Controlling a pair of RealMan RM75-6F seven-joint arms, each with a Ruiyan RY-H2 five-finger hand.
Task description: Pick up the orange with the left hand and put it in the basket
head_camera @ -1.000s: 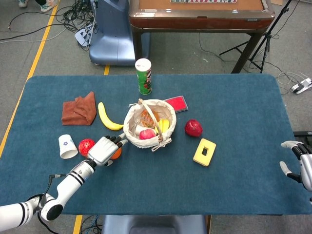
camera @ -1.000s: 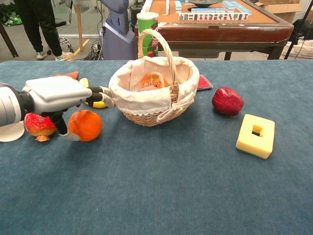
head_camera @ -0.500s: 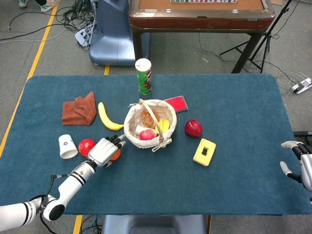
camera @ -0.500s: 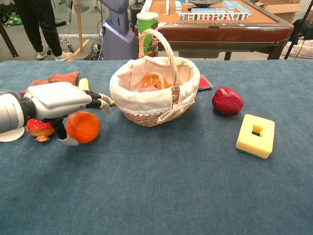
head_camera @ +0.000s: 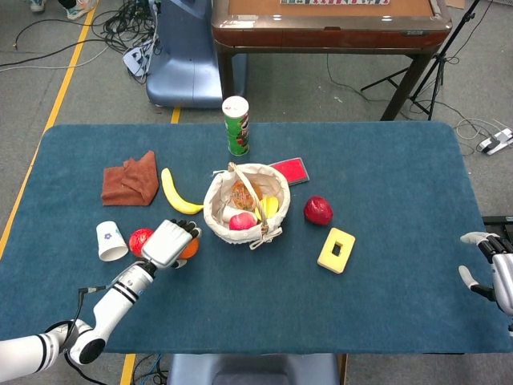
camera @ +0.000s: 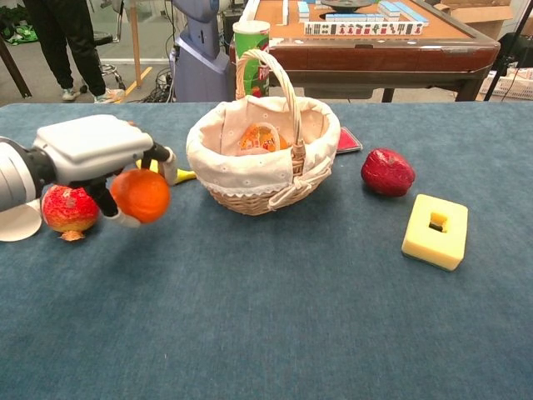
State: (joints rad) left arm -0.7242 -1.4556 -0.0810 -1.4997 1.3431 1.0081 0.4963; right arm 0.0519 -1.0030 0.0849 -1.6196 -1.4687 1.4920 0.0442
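My left hand (camera: 92, 154) (head_camera: 170, 242) holds the orange (camera: 141, 195) (head_camera: 189, 248) from the side, fingers curled round it, lifted a little off the blue table. The wicker basket (camera: 263, 177) (head_camera: 216, 210) with white lining stands just to the right of the hand, with several fruits inside. My right hand (head_camera: 490, 269) hovers open at the table's right edge, far from everything; the chest view does not show it.
A red pomegranate (camera: 67, 209) (head_camera: 141, 240) and a white paper cup (head_camera: 110, 241) lie left of the left hand. A banana (head_camera: 178, 193), brown cloth (head_camera: 131, 180), green can (head_camera: 236, 125), red card (head_camera: 292, 170), red fruit (camera: 387, 172) and yellow block (camera: 434, 231) surround the basket.
The left hand closed its fingers round the orange and raised it off the table, drawing back slightly from the basket. The right hand stayed still.
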